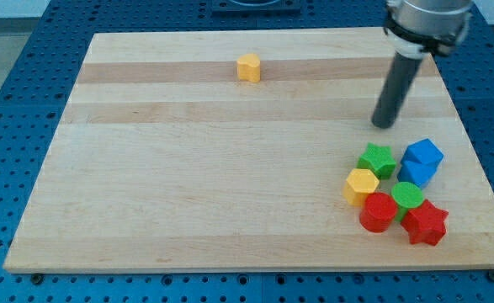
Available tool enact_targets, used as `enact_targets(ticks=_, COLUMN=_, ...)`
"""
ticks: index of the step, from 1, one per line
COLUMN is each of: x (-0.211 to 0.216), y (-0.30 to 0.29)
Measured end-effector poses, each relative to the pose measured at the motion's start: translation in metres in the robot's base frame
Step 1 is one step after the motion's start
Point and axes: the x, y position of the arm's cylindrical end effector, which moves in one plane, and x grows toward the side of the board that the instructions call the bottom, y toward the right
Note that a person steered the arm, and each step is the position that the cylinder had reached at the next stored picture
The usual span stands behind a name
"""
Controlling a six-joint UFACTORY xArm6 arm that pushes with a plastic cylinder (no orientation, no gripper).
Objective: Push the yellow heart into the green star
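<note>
Presently my tip [385, 124] rests on bench [188, 185], at 12 o'clock of green star [377, 159], near but apart. Tool is plain rod: no jaws, holding nothing. Yellow heart [248, 67] sits alone at my view's top, well apart at 10 o'clock of star. Clustered by star: blue cube [422, 161], yellow hexagon [362, 185], green cylinder [407, 196], red cylinder [378, 212], red star [425, 223].
</note>
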Motion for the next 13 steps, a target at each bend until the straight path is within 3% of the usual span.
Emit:
enact_targets(ticks=3, x=-0.119, y=-0.088)
enact_targets(ticks=5, x=-0.151, y=-0.173)
enact_targets(ticks=9, x=-0.104, y=-0.196)
enact_targets(ticks=13, x=-0.015, y=-0.193)
